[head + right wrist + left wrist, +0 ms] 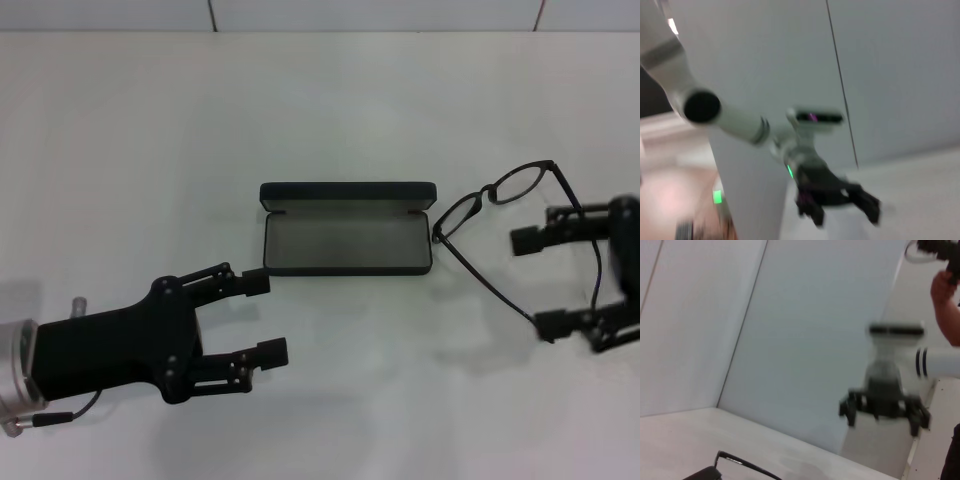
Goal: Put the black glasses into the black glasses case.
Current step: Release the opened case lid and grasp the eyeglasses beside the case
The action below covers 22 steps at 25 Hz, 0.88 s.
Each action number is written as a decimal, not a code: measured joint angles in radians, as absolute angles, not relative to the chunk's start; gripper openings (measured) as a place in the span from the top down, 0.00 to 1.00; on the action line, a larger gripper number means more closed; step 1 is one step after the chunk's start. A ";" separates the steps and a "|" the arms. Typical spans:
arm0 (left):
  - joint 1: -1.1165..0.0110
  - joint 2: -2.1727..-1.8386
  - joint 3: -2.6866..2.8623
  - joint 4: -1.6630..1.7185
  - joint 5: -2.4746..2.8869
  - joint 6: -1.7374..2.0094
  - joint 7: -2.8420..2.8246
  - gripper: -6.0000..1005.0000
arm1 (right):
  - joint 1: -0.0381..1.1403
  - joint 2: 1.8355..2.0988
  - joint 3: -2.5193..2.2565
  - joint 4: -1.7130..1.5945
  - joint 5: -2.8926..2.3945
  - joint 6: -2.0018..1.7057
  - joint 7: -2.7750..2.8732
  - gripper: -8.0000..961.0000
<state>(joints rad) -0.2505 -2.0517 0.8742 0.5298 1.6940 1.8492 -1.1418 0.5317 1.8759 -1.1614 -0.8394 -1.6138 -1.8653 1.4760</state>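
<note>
Matte rectangular black glasses case open; thin-framed black glasses beside.

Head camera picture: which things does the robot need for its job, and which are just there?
For the job:
- black glasses, unfolded, right of the case
- black glasses case, lid open
- right gripper, open, high above the temple arms
- left gripper, open, near the case

Just there:
- white table
- nothing else lying about
</note>
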 joint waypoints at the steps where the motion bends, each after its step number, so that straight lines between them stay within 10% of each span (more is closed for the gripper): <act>1: -0.250 -2.050 0.873 0.529 1.694 1.848 -1.146 0.16 | 0.542 1.868 -1.150 -0.897 -1.645 -1.866 1.539 0.18; 8: -0.261 -2.048 0.869 0.526 1.695 1.840 -1.162 0.16 | 0.752 1.856 -1.074 -1.356 -2.096 -1.994 2.065 0.18; 22: -0.299 -2.055 0.874 0.517 1.696 1.791 -1.166 0.16 | 1.014 1.981 -1.415 -1.385 -2.689 -1.931 2.040 0.18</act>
